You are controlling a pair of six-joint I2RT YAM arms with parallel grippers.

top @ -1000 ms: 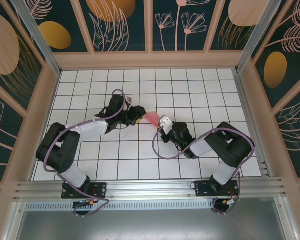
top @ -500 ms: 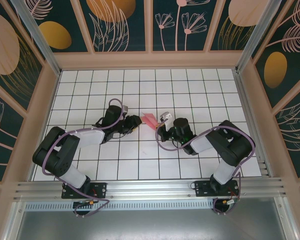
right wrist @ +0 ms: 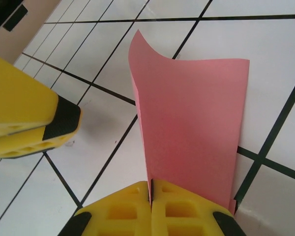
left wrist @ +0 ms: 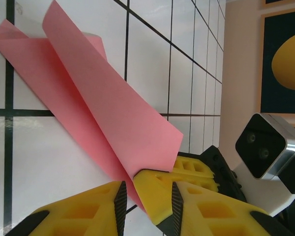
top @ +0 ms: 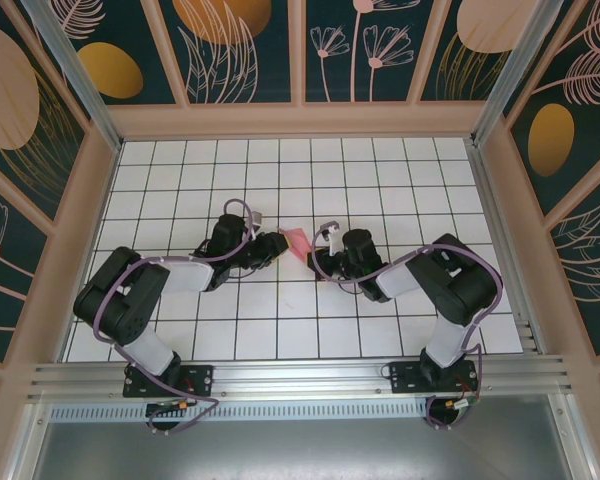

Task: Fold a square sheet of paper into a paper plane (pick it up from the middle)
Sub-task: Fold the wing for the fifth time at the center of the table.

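1. Your two grippers had drawn closer over the last second: the left gripper point(top: 277, 247) had swung down beside the pink paper point(right wrist: 191, 128), and the right gripper point(right wrist: 151, 194) had carried that paper a little leftward to meet it.
2. Nearest you, the right gripper's jaws were closed on the paper's near end, pinching it along the crease.
3. Just beside it, the left gripper's jaws stood partly apart. In the left wrist view they sat either side of the right gripper's yellow fingertip, with the paper's edge in the same gap. I judged them not yet clamped on anything.
4. Beyond the jaws, the paper reached out low over the gridded table point(top: 280, 320) near its middle, folded lengthwise, its two flaps splayed and one corner curling up.
5. Risks, as I judged them:
   - If you had closed the left jaws there, they could have bitten the right fingertip rather than the paper.
   - With both grippers so close together, any opposing pull could have torn the thin sheet.
   - The loose flaps could have sprung wider and spoiled the crease.
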